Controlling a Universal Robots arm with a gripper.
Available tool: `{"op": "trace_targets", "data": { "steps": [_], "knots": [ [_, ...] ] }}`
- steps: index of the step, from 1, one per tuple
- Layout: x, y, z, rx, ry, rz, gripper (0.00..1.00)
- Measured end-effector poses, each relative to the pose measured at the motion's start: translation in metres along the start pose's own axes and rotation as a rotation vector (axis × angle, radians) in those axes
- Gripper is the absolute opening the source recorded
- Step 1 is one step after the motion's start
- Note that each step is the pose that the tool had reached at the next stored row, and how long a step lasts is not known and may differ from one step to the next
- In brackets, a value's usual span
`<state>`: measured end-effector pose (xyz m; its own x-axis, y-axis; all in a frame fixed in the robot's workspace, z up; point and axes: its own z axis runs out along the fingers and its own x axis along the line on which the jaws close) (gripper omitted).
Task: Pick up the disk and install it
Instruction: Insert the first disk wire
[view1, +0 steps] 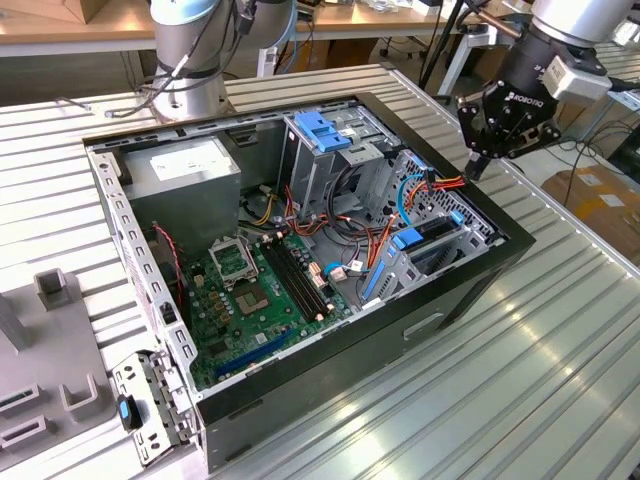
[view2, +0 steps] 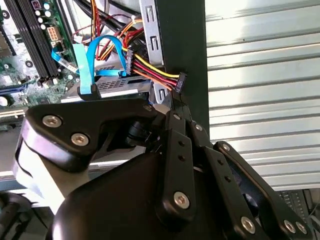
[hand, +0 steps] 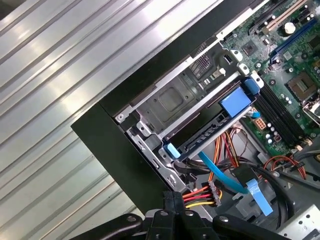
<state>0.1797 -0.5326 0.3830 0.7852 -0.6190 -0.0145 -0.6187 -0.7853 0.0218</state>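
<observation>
Ribbed metal table is carrying the open computer case, where the gripper, fingers together and empty, is hovering at the case rim, to the side of the disk, needing careful clearance from cables.

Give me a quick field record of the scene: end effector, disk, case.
end effector: shut, over the case rim on the exterior view's right
at its tip: power connector with red, yellow and black wires; cannot tell whether it is gripped
disk: lying in the drive bay off to the side of the end effector, blue rails showing
blue data cable: looped above the bay
case: open, lying flat on the slatted table
motherboard: exposed
</observation>
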Motion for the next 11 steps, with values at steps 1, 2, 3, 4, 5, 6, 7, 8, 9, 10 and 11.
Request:
{"op": "trace_targets", "data": {
  "steps": [1,2,3,4,5,6,7,8,9,10,11],
  "knots": [
    [0.0004,-0.0012,0.0012,0.0,0.0003,-0.012,0.11],
    [0.0008,-0.0022,0.0021,-0.0001,0.0005,-0.019,0.11],
    [0.0011,-0.0028,0.0027,-0.0002,0.0008,-0.024,0.17],
    [0.0013,-0.0036,0.0034,-0.0003,0.001,-0.031,0.24],
    [0.0011,-0.0049,0.0045,-0.0003,0.0012,-0.039,0.24],
    [0.0006,-0.0062,0.0062,-0.0003,0.0015,-0.047,0.3],
    [0.0003,-0.0069,0.0078,0.0,0.0017,-0.051,0.3],
    [0.0002,-0.0072,0.0089,0.0003,0.0022,-0.054,0.3],
    [-0.0002,-0.0079,0.01,0.0001,0.0028,-0.059,0.3],
    [-0.0004,-0.0087,0.0109,0.0001,0.003,-0.063,0.3],
    [-0.0002,-0.0098,0.0122,0.0002,0.003,-0.069,0.3]
  ]
}}
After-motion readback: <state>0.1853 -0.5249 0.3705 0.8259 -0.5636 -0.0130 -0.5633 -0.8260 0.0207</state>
